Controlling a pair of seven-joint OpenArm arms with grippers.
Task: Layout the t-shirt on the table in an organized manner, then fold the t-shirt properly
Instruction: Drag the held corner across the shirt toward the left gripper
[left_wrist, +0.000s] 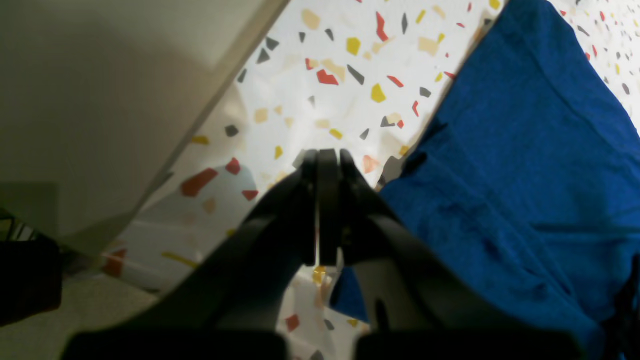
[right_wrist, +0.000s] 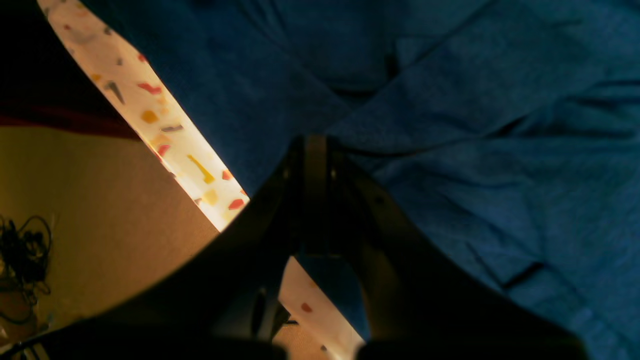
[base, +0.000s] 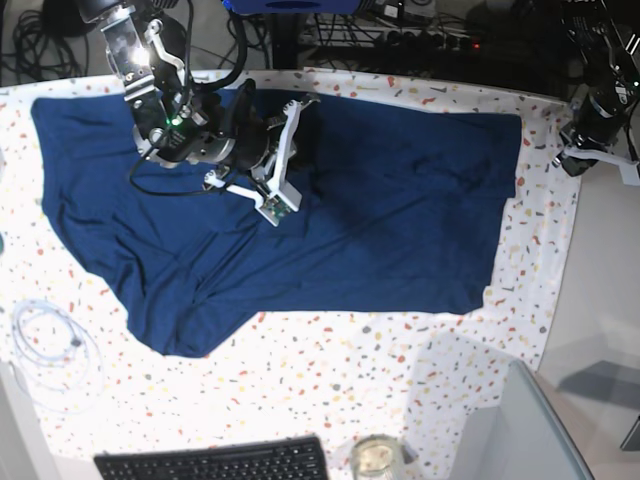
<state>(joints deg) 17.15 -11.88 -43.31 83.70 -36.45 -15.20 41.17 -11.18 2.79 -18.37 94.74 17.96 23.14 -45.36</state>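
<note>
**Spreading stage: shirt laid out but not yet squared**

The large dark navy blue soft fabric t-shirt (base: 300, 200) lies spread over the far half of the table (base: 400, 380), a wide flat surface under a white cloth flecked with red, yellow, grey and black. Its far edge runs close along the table's far edge. Its near edge slants, with a rumpled lobe sagging toward the near-left corner, and creases cross the middle.

The right gripper (base: 272, 205) hangs over the left-centre of the cloth with its black jaws pressed together; nothing shows between them, so it seems to hold no fabric. The left gripper (left_wrist: 324, 155) sits off the shirt by the table's far-right corner, jaws likewise together and empty.

In my judgement the layout step is in hand and folding has not begun. The next move likely calls for opening a gripper, pinching the sagging near-left lobe or a hem corner, and drawing it out flat and square.

The base view alone shows the whole outline, plus a black keyboard (base: 215, 462), a coiled white cable (base: 45, 345) and a small glass jar (base: 375, 457) along the near edge. The left wrist view shows the shirt's right edge lying just beside that gripper. The right wrist view shows the folds and ridges directly under its jaws, which the overhead picture flattens out.
</note>
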